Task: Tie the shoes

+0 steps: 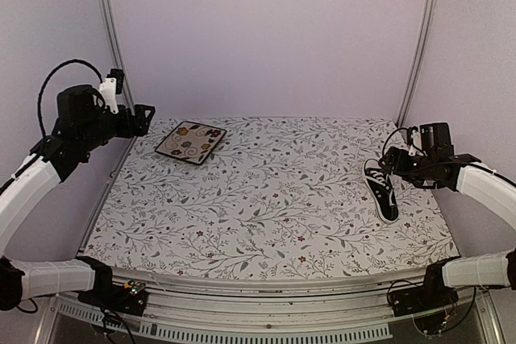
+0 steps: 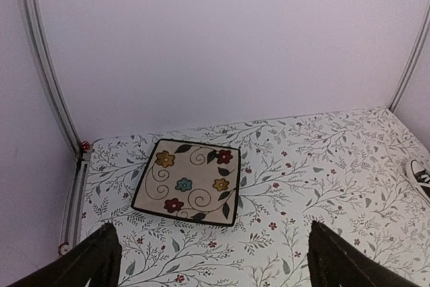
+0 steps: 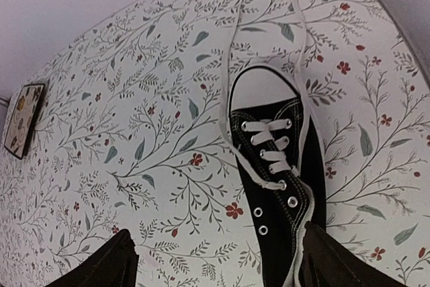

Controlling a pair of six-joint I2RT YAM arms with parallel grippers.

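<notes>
Floral-printed cloth covers the whole table, with plain pale walls and 2 metal posts behind.

Finding 1, placement. 1 black sneaker lies upright on its sole at the right side of the cloth, toe toward the far wall and heel toward the arm bases. Its white laces are threaded through the lower eyelets only. The upper eyelets show empty, and 2 loose ends trail past the toe cap onto the cloth, 1 on each side. No knot or bow is present, so the task is judged not begun. The square flowered plate sits at the far left, well apart from the shoe, and plays no evident part.

Finding 2, grippers. The right gripper is released, its fingers spread wide and grasping nothing. It hangs above the heel end of the sneaker, which passes out of its camera's view between the fingers, nearer the right one. No contact is visible. This posture is judged a survey position, giving the wrist camera the full lacing and the 2 ends. The left gripper is likewise released and empty, raised at the far left near the plate, well apart from the sneaker, whose toe just shows at the right edge of its view. It is judged to be parked clear until a 2nd hold on the laces is needed.
</notes>
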